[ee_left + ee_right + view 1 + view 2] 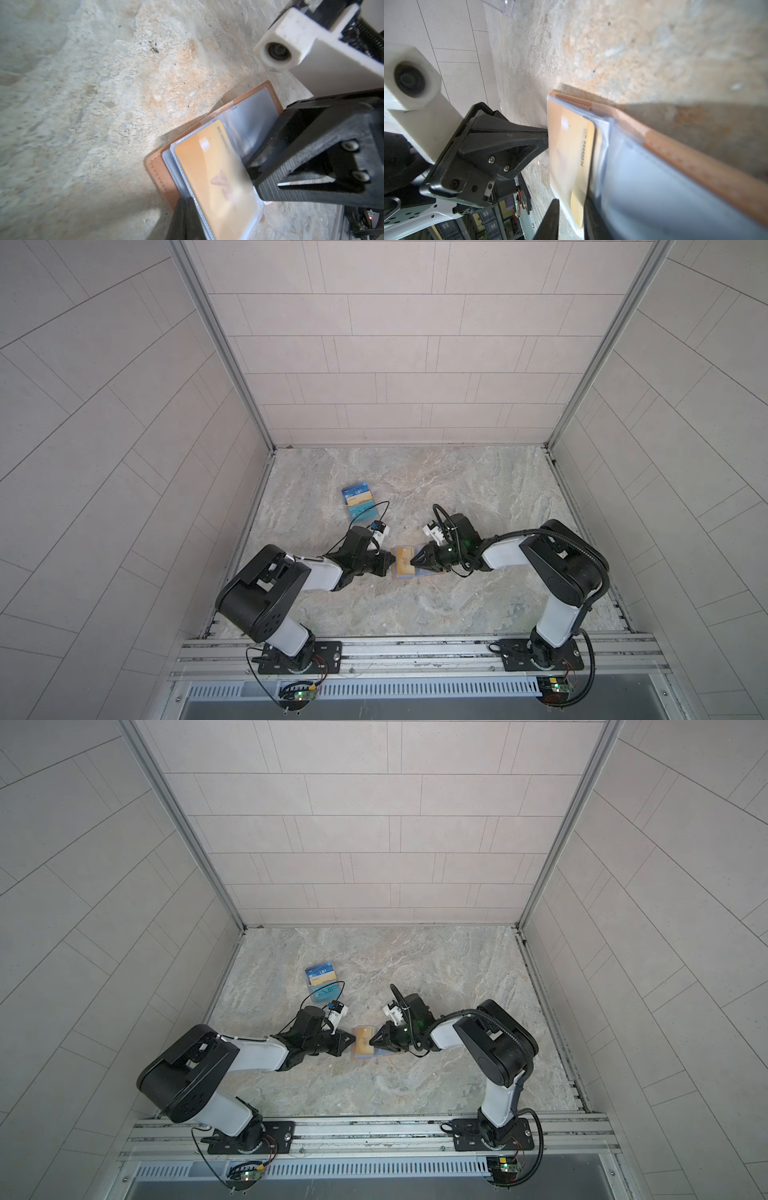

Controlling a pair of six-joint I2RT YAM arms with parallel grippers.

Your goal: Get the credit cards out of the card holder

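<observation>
So my left gripper (390, 564) pinches the tan card holder (158, 166) edge; right gripper (413, 561) is partly open at its gold card (218, 176).

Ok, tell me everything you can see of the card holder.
The card holder is tan leather with stitched edges and pale clear plastic sleeves. It lies open on the marble table between both arms. A gold card sits in its top sleeve. The left gripper is shut on a sleeve edge; the right gripper is partly open at the gold card's edge.
</observation>
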